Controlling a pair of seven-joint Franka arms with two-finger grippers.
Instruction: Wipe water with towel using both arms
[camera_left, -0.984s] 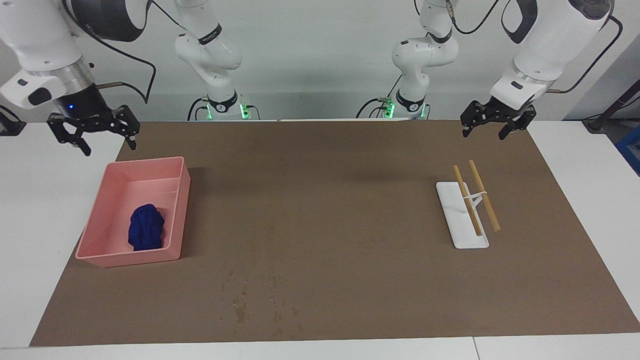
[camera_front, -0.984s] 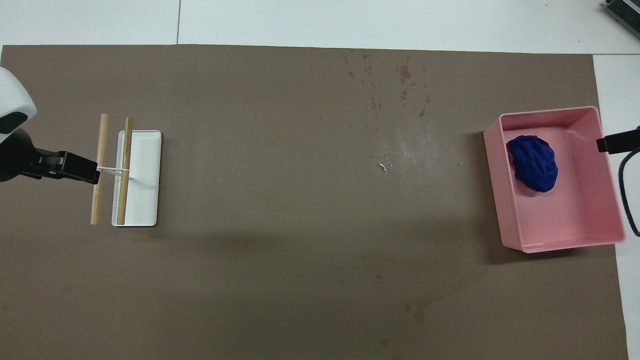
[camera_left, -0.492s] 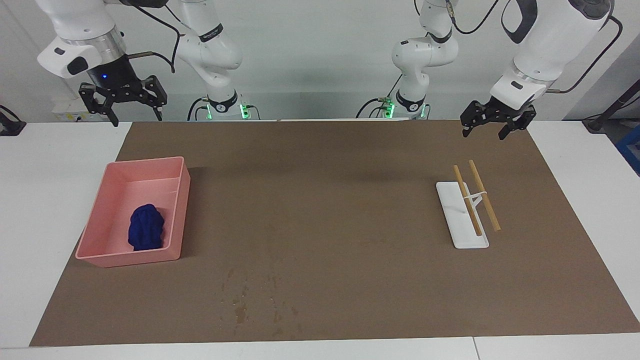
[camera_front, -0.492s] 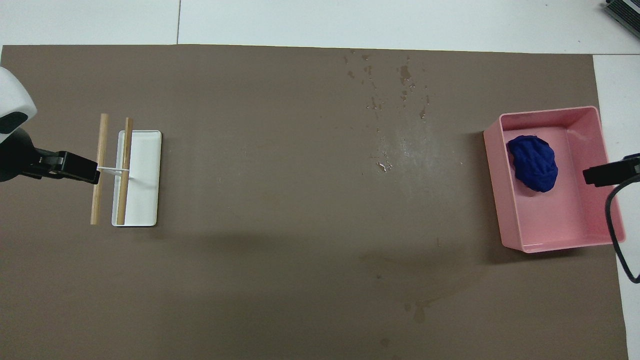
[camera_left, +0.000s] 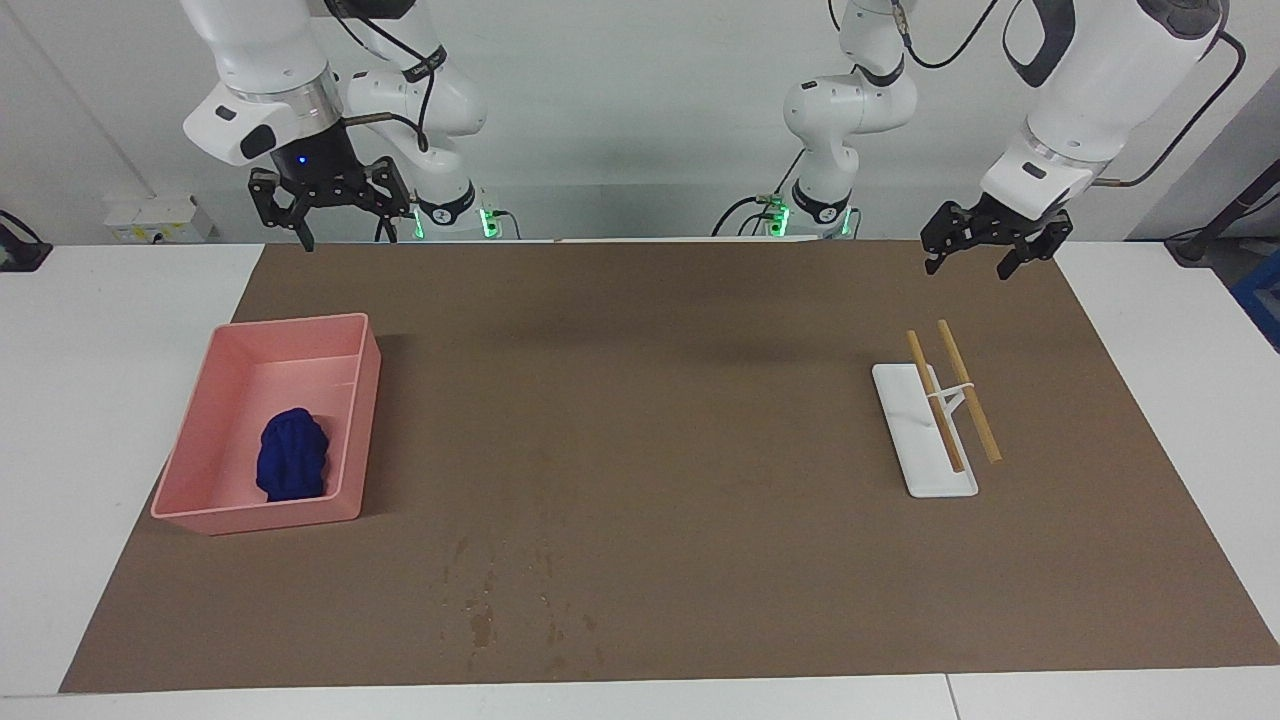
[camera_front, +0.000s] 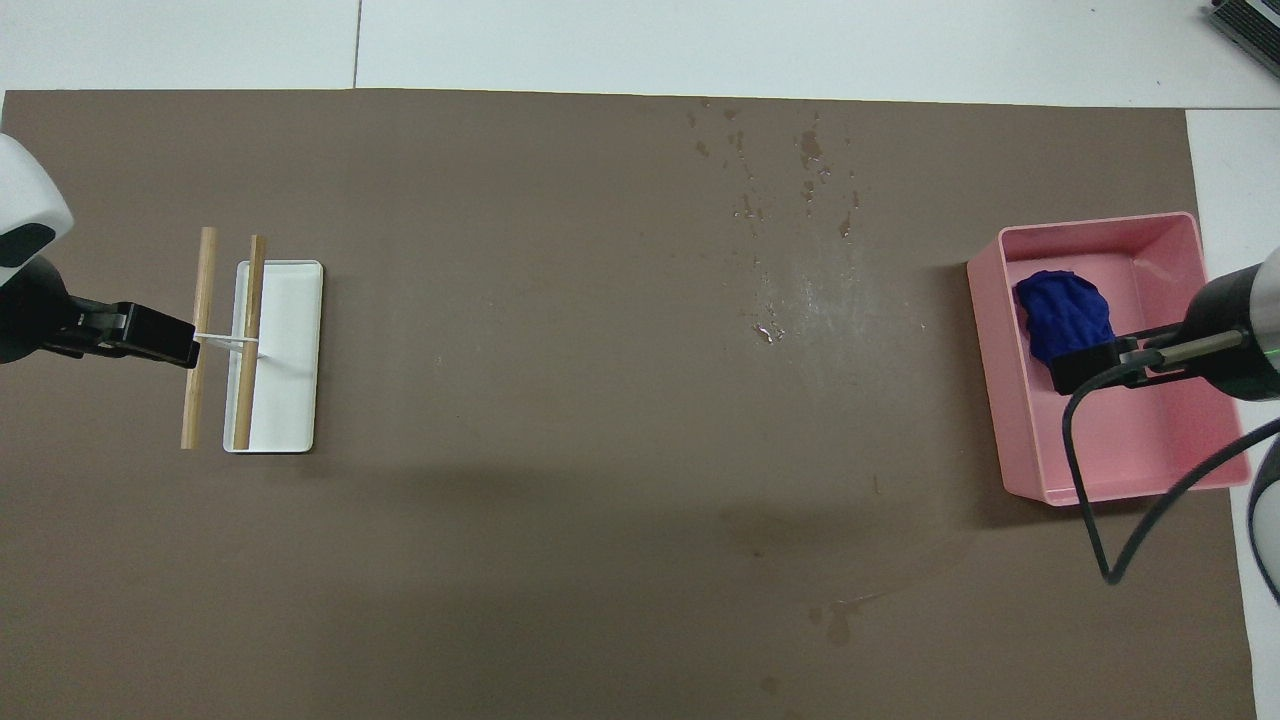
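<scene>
A brown mat (camera_left: 700, 420) covered most of the white table (camera_left: 100, 330), and no writing could be read on anything in either view. The right arm (camera_left: 270, 60) hung high over the table's edge nearest the robots, at its own end, and the facing view showed its gripper (camera_left: 330, 205) well above the surface with fingers spread, holding nothing. From overhead that same gripper (camera_front: 1085, 365) overlapped the pink bin (camera_front: 1190, 460) and seemed to meet the towel, an impression the facing view corrected. The left arm (camera_left: 1100, 90) waited over the middle of its end of the mat, its gripper (camera_left: 985, 240) open and empty above the mat, clear of the rack. The pink bin (camera_left: 190, 470) sat toward the right arm's end, and the dark blue towel (camera_left: 292, 458) lay bunched inside it, in the part farther from the robots. The white tray (camera_left: 925, 440) sat toward the left arm's end, with two wooden sticks (camera_left: 950, 395) propped across its thin wire stand. The water (camera_front: 860, 590) appeared in both views, with a faint darker streak on the mat nearer to the robots than the bin; the facing view did not show the streak clearly. Scattered small wet spots (camera_left: 480, 620) marked the mat's edge farthest from the robots.
</scene>
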